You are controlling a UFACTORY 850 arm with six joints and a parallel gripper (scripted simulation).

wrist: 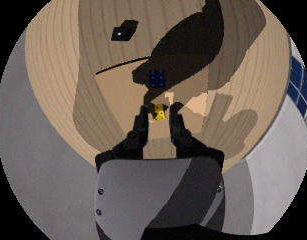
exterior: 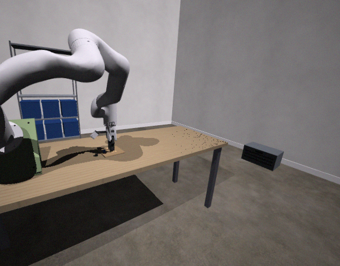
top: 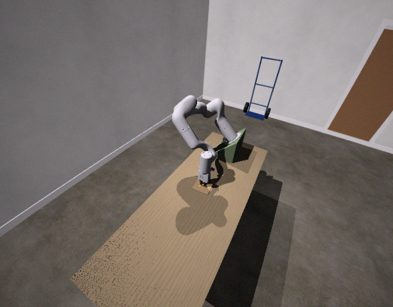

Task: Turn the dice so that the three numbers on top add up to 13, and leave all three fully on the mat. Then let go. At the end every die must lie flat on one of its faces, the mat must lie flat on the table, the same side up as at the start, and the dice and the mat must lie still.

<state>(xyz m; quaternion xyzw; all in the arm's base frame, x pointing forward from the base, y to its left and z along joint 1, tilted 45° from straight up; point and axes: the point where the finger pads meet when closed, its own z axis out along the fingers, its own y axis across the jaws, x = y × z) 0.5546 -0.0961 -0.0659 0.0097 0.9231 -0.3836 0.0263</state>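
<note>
My gripper [wrist: 158, 113] points straight down over the small tan mat [top: 201, 188], which also shows in the exterior view [exterior: 113, 153]. A small yellow die [wrist: 160, 114] lies between the fingertips. The fingers stand apart with a gap on each side of it, so the gripper is open. A blue die [wrist: 157, 78] with white pips lies just beyond the fingertips, in the arm's shadow. A third, dark die [wrist: 124, 30] lies farther off on the bare wood, away from the mat. I cannot read the top faces.
The arm's green base block [exterior: 16, 151] stands at the table's end. A shelf with blue bins [exterior: 50, 114] is behind the table. The table's long edges are well away from the mat.
</note>
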